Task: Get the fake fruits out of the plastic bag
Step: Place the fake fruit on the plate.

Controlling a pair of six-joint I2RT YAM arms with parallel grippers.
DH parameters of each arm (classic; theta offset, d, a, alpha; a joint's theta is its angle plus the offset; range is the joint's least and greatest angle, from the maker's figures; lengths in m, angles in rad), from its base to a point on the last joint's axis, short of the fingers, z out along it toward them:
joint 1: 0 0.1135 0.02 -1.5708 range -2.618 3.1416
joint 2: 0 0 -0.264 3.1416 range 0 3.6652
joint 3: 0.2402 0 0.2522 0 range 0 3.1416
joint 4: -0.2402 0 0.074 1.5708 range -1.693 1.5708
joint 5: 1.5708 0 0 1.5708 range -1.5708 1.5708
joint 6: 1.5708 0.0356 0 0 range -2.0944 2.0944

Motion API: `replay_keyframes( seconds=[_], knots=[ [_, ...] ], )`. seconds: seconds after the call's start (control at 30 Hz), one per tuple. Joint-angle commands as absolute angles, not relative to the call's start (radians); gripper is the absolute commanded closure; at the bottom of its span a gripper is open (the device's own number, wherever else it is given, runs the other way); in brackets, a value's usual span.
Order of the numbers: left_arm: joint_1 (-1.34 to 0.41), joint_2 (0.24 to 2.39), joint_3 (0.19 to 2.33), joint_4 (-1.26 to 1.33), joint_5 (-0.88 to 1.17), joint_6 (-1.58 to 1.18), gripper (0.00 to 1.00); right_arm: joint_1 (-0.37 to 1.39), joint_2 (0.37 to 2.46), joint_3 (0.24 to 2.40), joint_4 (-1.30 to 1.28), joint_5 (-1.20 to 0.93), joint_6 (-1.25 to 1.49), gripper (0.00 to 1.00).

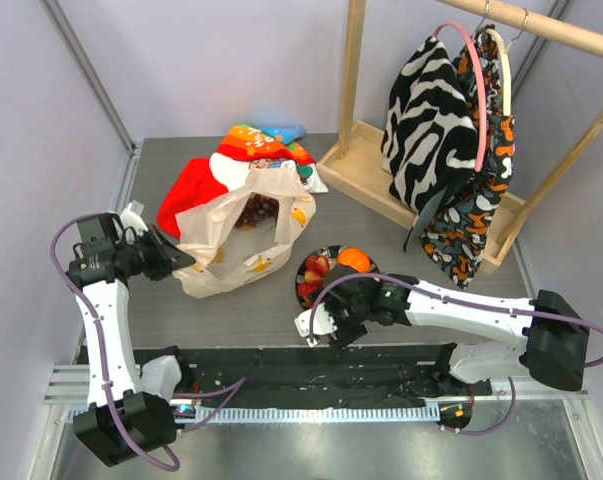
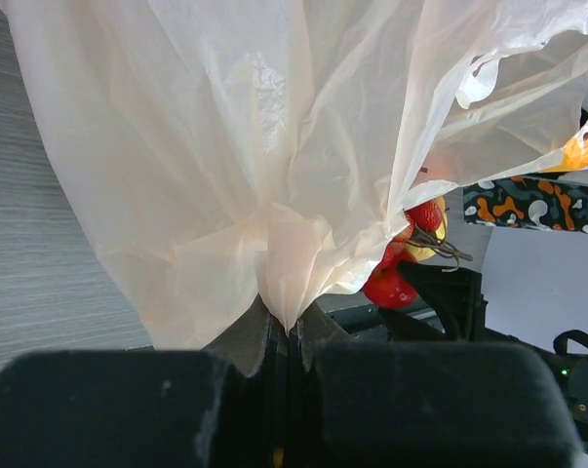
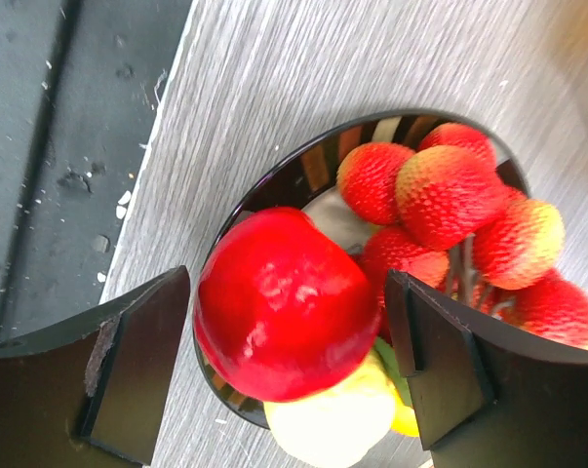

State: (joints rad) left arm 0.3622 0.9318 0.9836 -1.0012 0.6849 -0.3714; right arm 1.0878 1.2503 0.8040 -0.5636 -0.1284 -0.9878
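Top external view: the plastic bag (image 1: pixel 231 250) slumps left of centre, grape bunch (image 1: pixel 261 208) inside, its yellow-orange marks (image 1: pixel 261 265) too small to read. The left gripper (image 2: pixel 284 331) is pinched tight on its 9 o'clock fold. At the bag's 4 o'clock a dark bowl (image 3: pixel 303 161) holds lychees (image 3: pixel 450 195) and a red apple (image 3: pixel 284 312). The right gripper (image 3: pixel 286 322) hangs over the apple with its jaws spread either side.

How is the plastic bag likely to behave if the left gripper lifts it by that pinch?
Probably floppy: the plastic bag drapes in folds from where the left gripper pinches it. Likely light, being thin and translucent. The grape bunch inside may shift or spill, since the mouth gapes open.
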Motion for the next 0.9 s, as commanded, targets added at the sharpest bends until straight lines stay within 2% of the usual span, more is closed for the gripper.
replay_keyframes(
  seconds=[0.0, 0.23, 0.43, 0.57, 0.73, 0.87],
  knots=[
    [0.364, 0.937, 0.989, -0.963, 0.727, -0.382, 1.0, 1.095, 1.247, 0.759, -0.496, -0.075, -1.02, 0.12],
    [0.365, 0.94, 0.986, -0.96, 0.741, -0.383, 1.0, 1.104, 1.198, 0.824, -0.569, -0.077, -1.0, 0.12],
    [0.364, 0.95, 0.991, -0.966, 0.746, -0.383, 1.0, 1.118, 1.141, 1.021, -0.731, -0.132, -0.953, 0.11],
    [0.364, 0.936, 0.968, -0.991, 0.752, -0.387, 1.0, 1.118, 1.132, 1.146, -0.753, -0.146, -0.927, 0.09],
    [0.364, 0.907, 0.927, -0.982, 0.753, -0.4, 1.0, 1.117, 1.203, 1.149, -0.738, -0.123, -0.945, 0.14],
    [0.365, 0.92, 0.948, -0.994, 0.753, -0.391, 1.0, 1.118, 1.195, 1.103, -0.69, -0.153, -0.93, 0.14]
  ],
)
